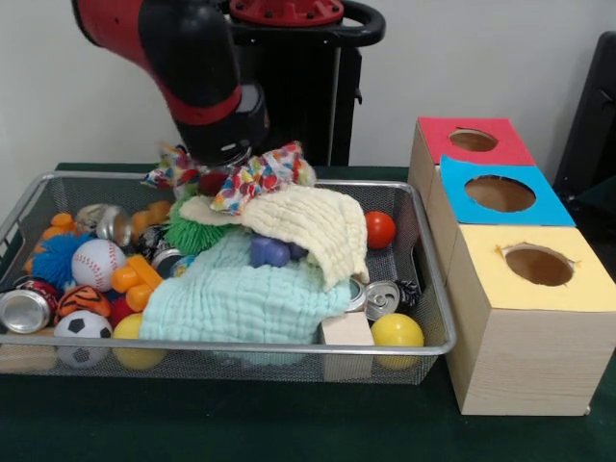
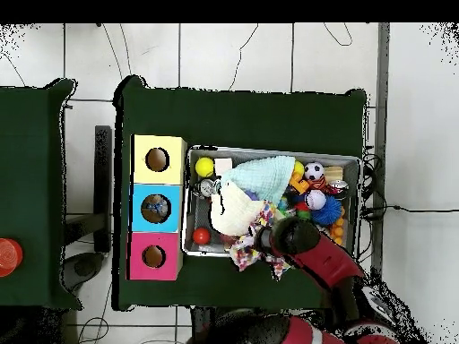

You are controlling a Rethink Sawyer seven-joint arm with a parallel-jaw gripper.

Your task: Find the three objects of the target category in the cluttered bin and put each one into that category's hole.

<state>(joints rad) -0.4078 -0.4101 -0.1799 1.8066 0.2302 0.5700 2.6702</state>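
Fabric: a patterned cloth (image 1: pixel 258 178) is judged light, limp, best pinched at a bunched fold.
Place: far rim of the mesh bin (image 1: pixel 435 289), draped beneath the gripper (image 1: pixel 219 173).
Axis: spread along the rim.
Gripper state: closed.

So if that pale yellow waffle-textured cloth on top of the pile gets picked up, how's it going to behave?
The pale yellow waffle-textured cloth is probably floppy: it drapes in folds over the mint green cloth and a blue toy. It looks thin, so likely light. Lifted by one point it would probably sag, and might drag on the things beneath it.
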